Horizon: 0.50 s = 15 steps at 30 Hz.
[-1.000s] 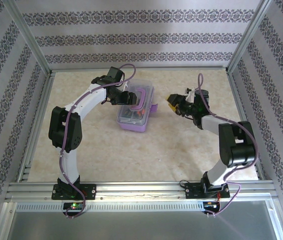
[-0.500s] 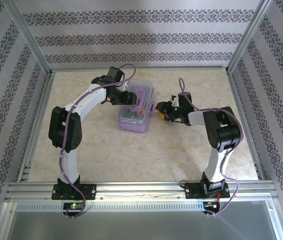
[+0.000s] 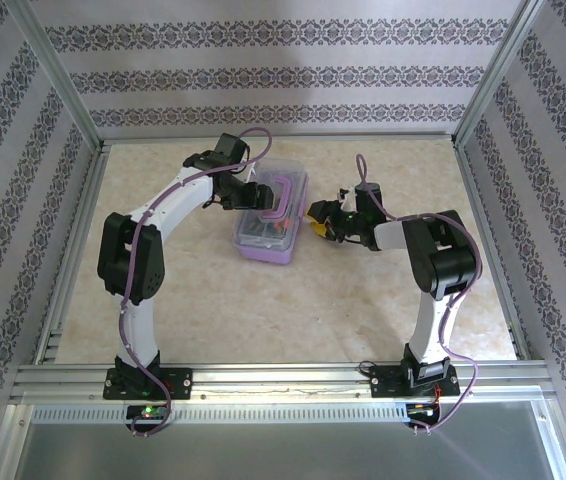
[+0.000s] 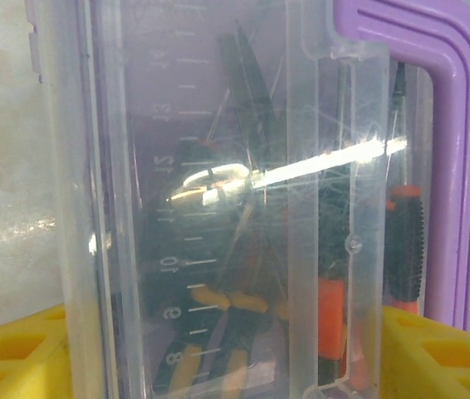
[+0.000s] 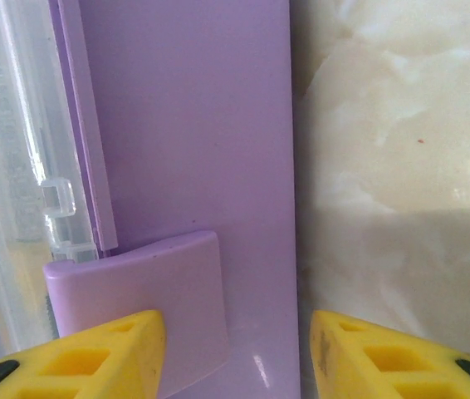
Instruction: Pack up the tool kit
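Steadying the translucent purple plastic box (image 3: pixel 271 222) mid-surface, our left hand (image 3: pixel 246 196) straddles its clear lid (image 4: pixel 218 199), fingers apart; our right hand (image 5: pixel 235 353), open and empty, nears the purple latch (image 5: pixel 139 307), likely to close it.

Both arms have white curved shells joined by chunky black joints. The left arm (image 3: pixel 143 260) and right arm (image 3: pixel 433 280) each carry a thin purple cable looping along their length. Each stands on a black base plate, at 7 and 5 o'clock in the top view. The left base shows small green and red lights. The fingers (image 5: pixel 94 357) are yellow, with square recesses.
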Available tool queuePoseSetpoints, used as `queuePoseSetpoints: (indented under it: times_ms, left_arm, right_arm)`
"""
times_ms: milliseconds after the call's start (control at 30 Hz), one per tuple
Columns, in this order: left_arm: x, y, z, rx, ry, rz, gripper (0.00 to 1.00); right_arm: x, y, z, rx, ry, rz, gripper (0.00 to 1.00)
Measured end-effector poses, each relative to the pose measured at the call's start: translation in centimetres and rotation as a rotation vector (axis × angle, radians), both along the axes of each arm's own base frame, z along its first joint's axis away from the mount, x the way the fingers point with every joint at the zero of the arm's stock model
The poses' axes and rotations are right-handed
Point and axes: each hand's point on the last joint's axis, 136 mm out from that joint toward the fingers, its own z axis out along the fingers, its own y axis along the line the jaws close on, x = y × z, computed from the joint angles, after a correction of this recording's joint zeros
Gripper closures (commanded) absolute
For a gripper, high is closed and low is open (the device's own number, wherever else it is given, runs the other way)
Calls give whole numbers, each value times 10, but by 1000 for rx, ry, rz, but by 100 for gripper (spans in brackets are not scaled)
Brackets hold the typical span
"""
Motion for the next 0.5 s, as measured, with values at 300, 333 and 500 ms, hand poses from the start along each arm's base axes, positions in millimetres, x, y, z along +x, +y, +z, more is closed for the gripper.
queuePoseSetpoints:
  times_ms: [300, 333, 500]
  left_arm:
    - [2, 0, -2, 38, -6, -1, 64]
    - [2, -1, -2, 39, -5, -2, 64]
    - [2, -2, -3, 40, -2, -5, 65]
  right_arm:
    - [2, 0, 8, 64, -10, -17, 46]
    - [3, 0, 9, 72, -19, -19, 46]
    - [6, 3, 25, 124, -72, -10, 45]
